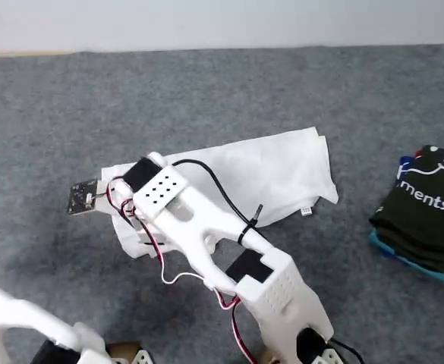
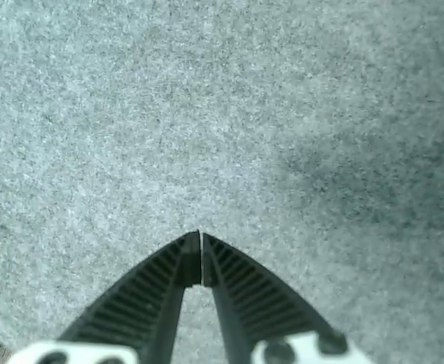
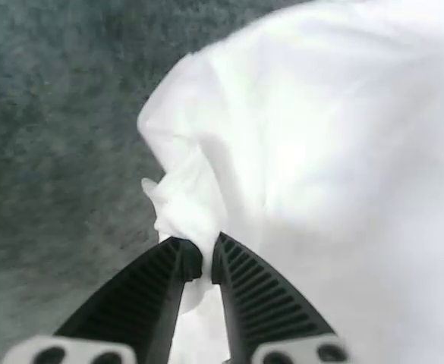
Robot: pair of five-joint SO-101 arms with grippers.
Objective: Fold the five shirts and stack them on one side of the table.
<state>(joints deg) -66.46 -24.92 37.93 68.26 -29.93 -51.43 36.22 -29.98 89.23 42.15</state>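
Pinching with the right gripper (image 3: 205, 262) what may be a bunched sleeve of the soft, light white shirt (image 1: 267, 171) lying mid-desk (image 1: 206, 91), better gripped at corners, with the left gripper (image 2: 201, 250) clenched empty.

— Where does the spread shirt (image 1: 275, 173) lie?
— On the worktop (image 1: 206, 91), about the middle.
— And the folded stack (image 1: 425, 216)?
— Well to the shirt's right, apart from it.
— The right pincer (image 3: 206, 259)?
— At the shirt's left end, clamped on its edge.

Bright, even light, soft shadow on the grey table (image 2: 358, 174), white shirt (image 3: 335, 136) washed out by glare
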